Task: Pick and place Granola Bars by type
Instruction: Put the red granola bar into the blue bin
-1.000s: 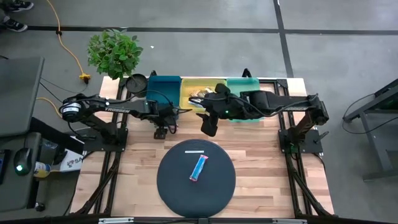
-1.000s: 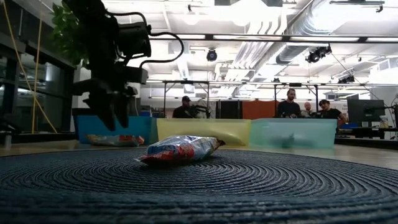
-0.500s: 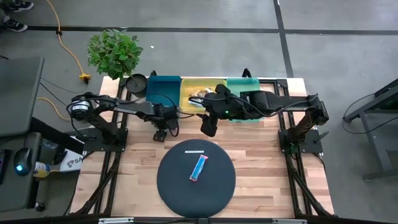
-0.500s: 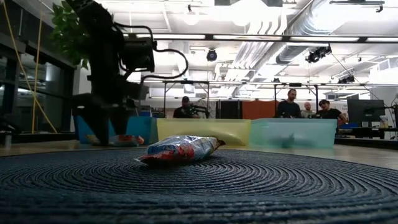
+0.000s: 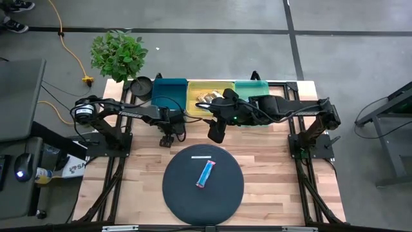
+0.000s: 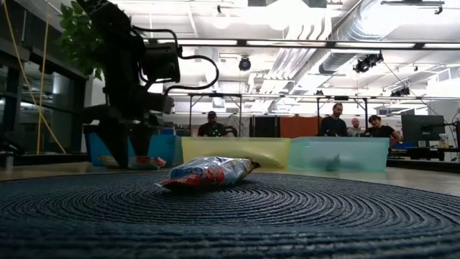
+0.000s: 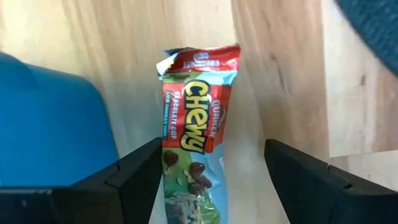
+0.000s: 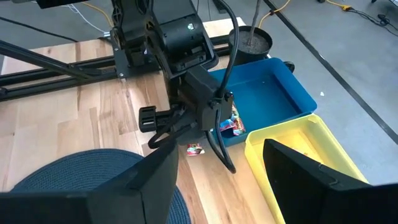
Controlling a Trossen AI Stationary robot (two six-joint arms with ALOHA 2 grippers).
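My left gripper (image 7: 214,183) is open and low over the wood beside the blue bin (image 5: 168,90). Its two fingers stand on either side of a red and teal granola bar (image 7: 193,143) lying flat on the table; the high view hides that bar under the gripper (image 5: 166,137). A blue and red bar (image 5: 205,174) lies on the round dark mat (image 5: 180,193), and a thin white strip (image 5: 201,156) lies near the mat's far rim. My right gripper (image 5: 216,133) hangs open above the table in front of the yellow bin (image 5: 193,87).
Three bins stand in a row at the far edge: blue, yellow and pale green (image 5: 257,86). Another bar (image 8: 233,124) lies inside the blue bin, and several lie in the yellow one. A potted plant (image 5: 118,55) and a small dark pot (image 5: 140,85) stand at the far left corner.
My left gripper has come down toward the table next to the blue bin, its fingers now low around the bar that lies there. The bar on the mat and my right arm have stayed where they were.
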